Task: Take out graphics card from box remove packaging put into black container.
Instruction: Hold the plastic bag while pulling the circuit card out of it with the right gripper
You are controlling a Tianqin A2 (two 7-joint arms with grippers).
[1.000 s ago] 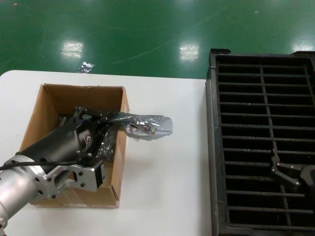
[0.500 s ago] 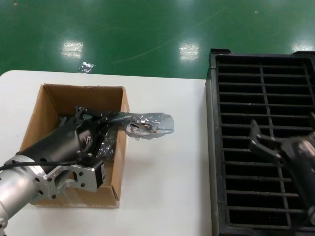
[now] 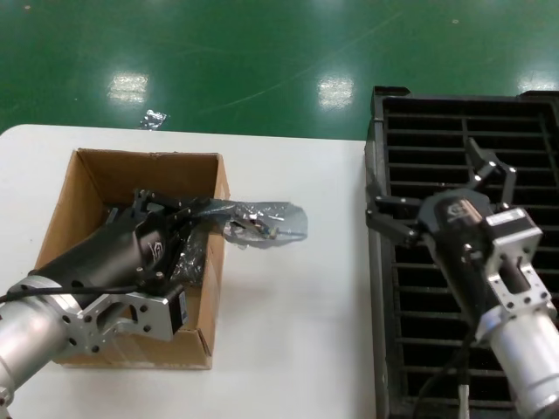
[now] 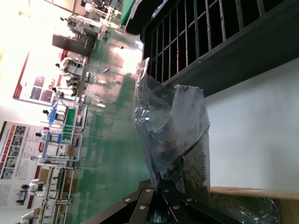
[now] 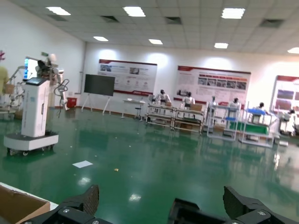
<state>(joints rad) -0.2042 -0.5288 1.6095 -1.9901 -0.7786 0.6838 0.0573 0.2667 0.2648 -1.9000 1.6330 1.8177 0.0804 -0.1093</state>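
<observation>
My left gripper (image 3: 206, 209) reaches into the brown cardboard box (image 3: 96, 175) and is shut on the packaging (image 3: 269, 222), a crinkly translucent bag. The bag sticks out over the box's right wall, above the white table. Through the plastic, the graphics card (image 3: 255, 229) shows as a dark shape. In the left wrist view the shut jaws of the left gripper (image 4: 161, 195) pinch the packaging (image 4: 170, 126) at its lower end. My right gripper (image 3: 432, 194) hangs open and holds nothing, raised over the left side of the black container (image 3: 472, 140).
The white table (image 3: 288, 332) lies between the box and the container. Green floor lies past the table's far edge, with a scrap of plastic (image 3: 153, 119) on it. The container's corner (image 5: 187, 211) and the box's corner (image 5: 18, 207) show in the right wrist view.
My right arm has risen from the container's near right part and swung up and left, its gripper open. The left gripper and the bag have barely moved.
</observation>
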